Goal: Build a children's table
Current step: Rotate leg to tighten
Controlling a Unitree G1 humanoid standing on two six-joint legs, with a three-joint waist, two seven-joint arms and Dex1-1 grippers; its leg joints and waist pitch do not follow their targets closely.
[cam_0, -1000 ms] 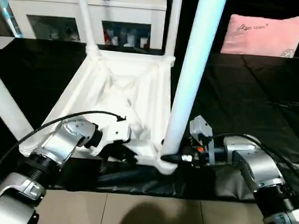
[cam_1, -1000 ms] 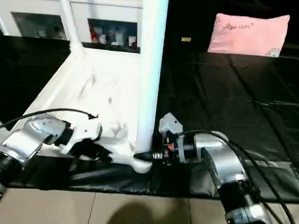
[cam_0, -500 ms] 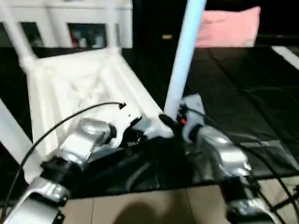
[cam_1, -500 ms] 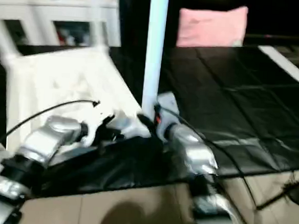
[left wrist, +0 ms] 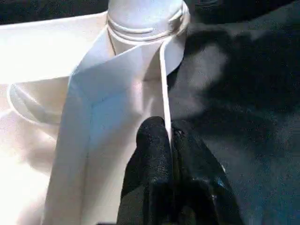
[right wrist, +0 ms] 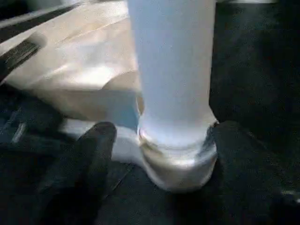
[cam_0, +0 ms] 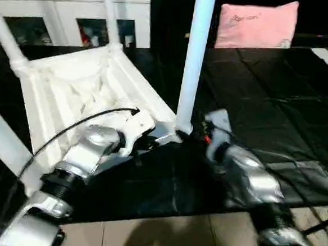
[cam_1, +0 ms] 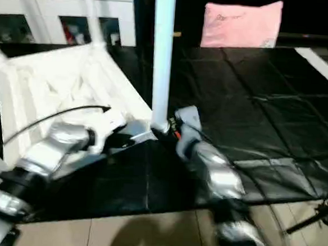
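Tabletop [cam_0: 82,89]: white plastic, lies upside down on a black mat [cam_0: 267,96], ribbed underside up, toward the mat's left half; its near edge is close to the mat's front edge.

Legs: four white tubes stand in the corner sockets. Near-right leg [cam_0: 194,57] rises upright from its socket [right wrist: 180,157] at the tabletop's near-right corner. Far-right leg [cam_0: 108,15] stands at the far-right corner; far-left leg [cam_0: 4,36] at the far-left corner; near-left leg [cam_0: 2,140] at the near-left corner, its top cut by the picture edge.

Left pincer [left wrist: 171,154]: clenched on the thin upright rim [left wrist: 165,84] of the tabletop's near edge, just beside the near-right socket; a black finger [left wrist: 152,154] presses against each side of the rim.

Right pincer [right wrist: 164,145]: fingers spread, one on either side of the near-right socket at the foot of the leg. The left finger [right wrist: 86,159] appears to stand just clear of the socket; contact on the other side cannot be told, the picture being blurred. It grasps nothing.

Cabinet [cam_0: 76,10]: white, glass doors, beyond the mat's far-left edge.

Pillow [cam_0: 256,23]: pink, beyond the mat's far edge, to the right of centre.
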